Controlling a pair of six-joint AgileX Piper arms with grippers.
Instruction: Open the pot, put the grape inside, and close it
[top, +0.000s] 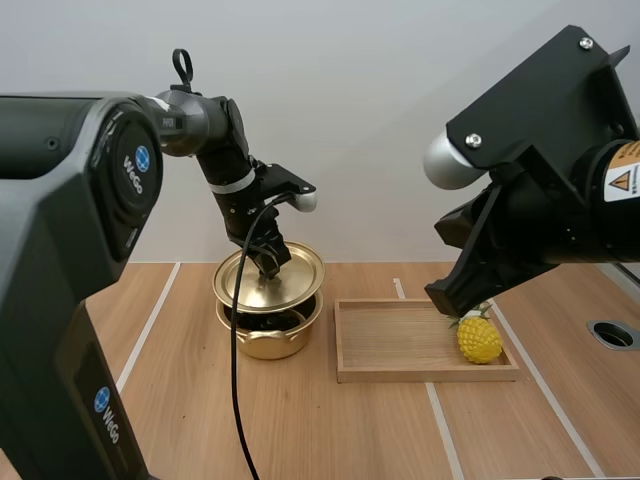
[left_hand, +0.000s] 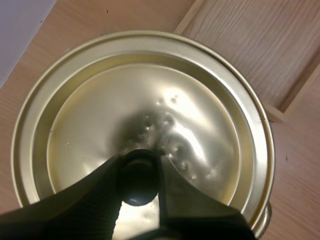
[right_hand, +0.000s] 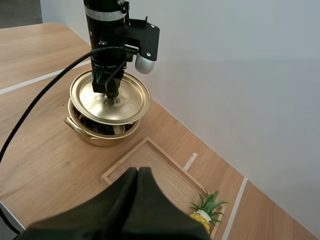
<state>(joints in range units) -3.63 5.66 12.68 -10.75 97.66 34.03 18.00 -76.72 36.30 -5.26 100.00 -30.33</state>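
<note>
Left gripper (left_hand: 140, 172) pinch on knob (left_hand: 140, 184) of lid (left_hand: 200, 100), lid just above pot (top: 270, 342), dark contents (right_hand: 97, 127) inside. Right gripper (right_hand: 138, 172) closed, empty, over wooden tray (top: 400, 345), beside yellow pineapple toy (top: 480, 340).

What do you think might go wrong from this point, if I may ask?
The left jaws pinch the lid only by its small knob, so it could slip or swing. It hangs tilted just above the pot and might catch the rim when lowered.

Gold lid (top: 297, 279) tilted just above gold pot (top: 272, 342), dark cluster (right_hand: 95, 126), perhaps grapes, inside
</note>
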